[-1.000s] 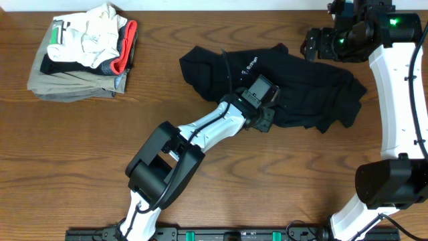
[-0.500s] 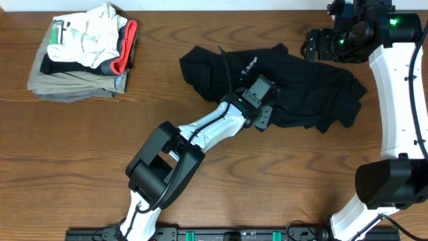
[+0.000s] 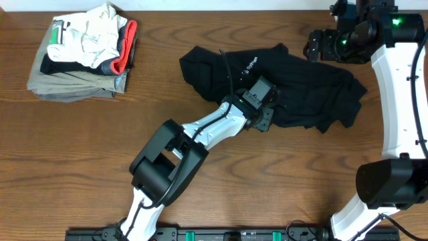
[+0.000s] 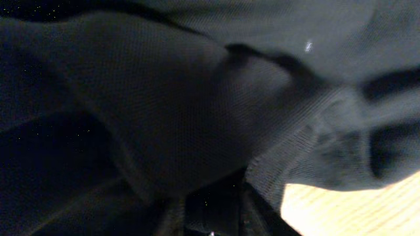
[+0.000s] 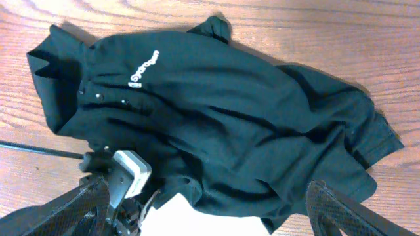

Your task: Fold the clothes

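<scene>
One crumpled black top (image 3: 309,86) on table (image 3: 301,175)

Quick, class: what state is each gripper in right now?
Left gripper: pressed into the black soft-fabric collared top; cannot tell.
Right gripper: open, empty.

Lying on the table (image 3: 67,147), behind and right of the middle: the top (image 3: 307,84). Well apart to its left, in the back left corner: a pile of clothes (image 3: 83,57). Resting on the near edge of the top: the left gripper (image 3: 265,115). Hanging above the back right part of the top: the right gripper (image 3: 314,48).
</scene>
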Controlling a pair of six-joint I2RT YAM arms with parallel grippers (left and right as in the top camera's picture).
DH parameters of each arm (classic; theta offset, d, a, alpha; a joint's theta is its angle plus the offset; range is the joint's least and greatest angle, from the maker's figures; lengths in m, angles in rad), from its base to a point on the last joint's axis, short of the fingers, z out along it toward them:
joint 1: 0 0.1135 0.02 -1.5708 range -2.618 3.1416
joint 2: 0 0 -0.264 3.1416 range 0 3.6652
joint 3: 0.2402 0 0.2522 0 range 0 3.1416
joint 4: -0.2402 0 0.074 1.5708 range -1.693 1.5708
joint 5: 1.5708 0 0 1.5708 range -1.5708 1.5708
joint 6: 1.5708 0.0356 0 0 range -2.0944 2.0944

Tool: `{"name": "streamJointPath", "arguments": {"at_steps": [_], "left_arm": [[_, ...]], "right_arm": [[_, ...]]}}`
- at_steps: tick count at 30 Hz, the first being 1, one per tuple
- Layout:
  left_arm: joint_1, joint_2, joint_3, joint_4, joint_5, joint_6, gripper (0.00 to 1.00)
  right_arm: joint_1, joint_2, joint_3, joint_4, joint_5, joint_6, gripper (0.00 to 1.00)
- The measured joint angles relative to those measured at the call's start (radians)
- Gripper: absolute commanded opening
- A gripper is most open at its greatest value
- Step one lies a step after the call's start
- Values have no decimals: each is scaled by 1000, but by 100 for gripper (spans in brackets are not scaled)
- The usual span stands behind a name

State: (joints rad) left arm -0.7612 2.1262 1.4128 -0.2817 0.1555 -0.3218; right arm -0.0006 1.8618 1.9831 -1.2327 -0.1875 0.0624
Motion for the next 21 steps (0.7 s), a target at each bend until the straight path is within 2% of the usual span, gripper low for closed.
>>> {"name": "streamJointPath", "arguments": {"at_steps": [2,7,12,21], "left_arm": [[1,1,0,3,-1,1,6],[11,-1,0,2,4,5,6],[62,-55,-1,-68,10,5,6],[223,-411,-2,-238,13,8,6]], "right_arm": [[-2,0,0,1,2,-3,93],[-6,0,0,-1,2,-3,93],[-8,0,0,-5,2,-3,92],[-8,0,0,-42,2,-6,90]]}}
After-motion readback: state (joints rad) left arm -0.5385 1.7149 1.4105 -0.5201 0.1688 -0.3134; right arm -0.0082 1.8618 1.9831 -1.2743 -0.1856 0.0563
